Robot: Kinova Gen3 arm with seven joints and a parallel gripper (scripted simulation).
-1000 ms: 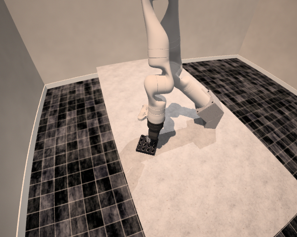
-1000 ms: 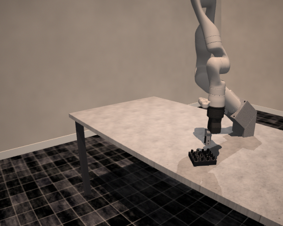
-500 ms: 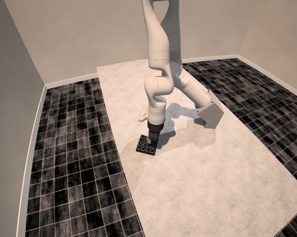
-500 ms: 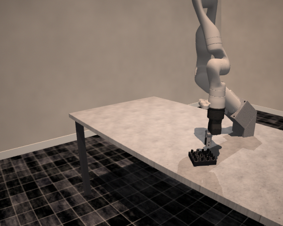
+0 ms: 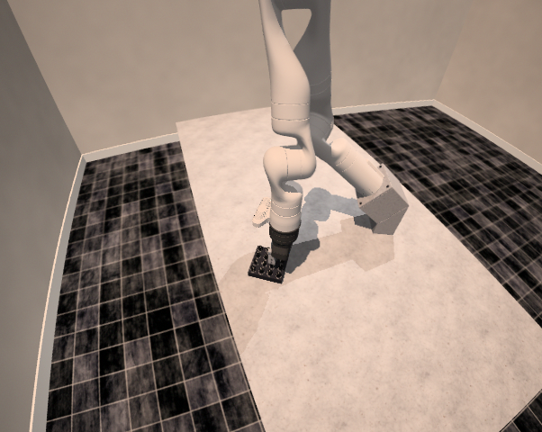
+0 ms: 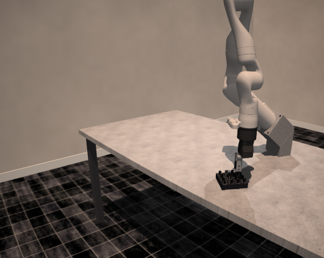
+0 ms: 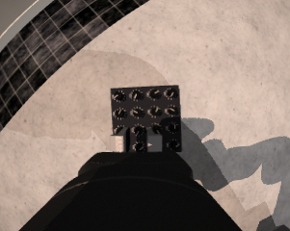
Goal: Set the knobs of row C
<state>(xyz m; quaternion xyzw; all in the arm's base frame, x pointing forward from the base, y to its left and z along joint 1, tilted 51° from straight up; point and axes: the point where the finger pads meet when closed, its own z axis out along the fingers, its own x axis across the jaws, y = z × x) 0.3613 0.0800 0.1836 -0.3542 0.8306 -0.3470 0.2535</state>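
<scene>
Up close, gripper: fingers part way open, with a gap between them, pointing down; not pinching anything
Knob box: flat on the table, near its long edge, right under the fingers
Knobs: four rows of four; some hide behind the fingers
Touching a knob: cannot tell
White lines: too small to read well
Arm: bends down over the box
Pale lumpy thing: apart from the box, nearer the grey arm stand
</scene>
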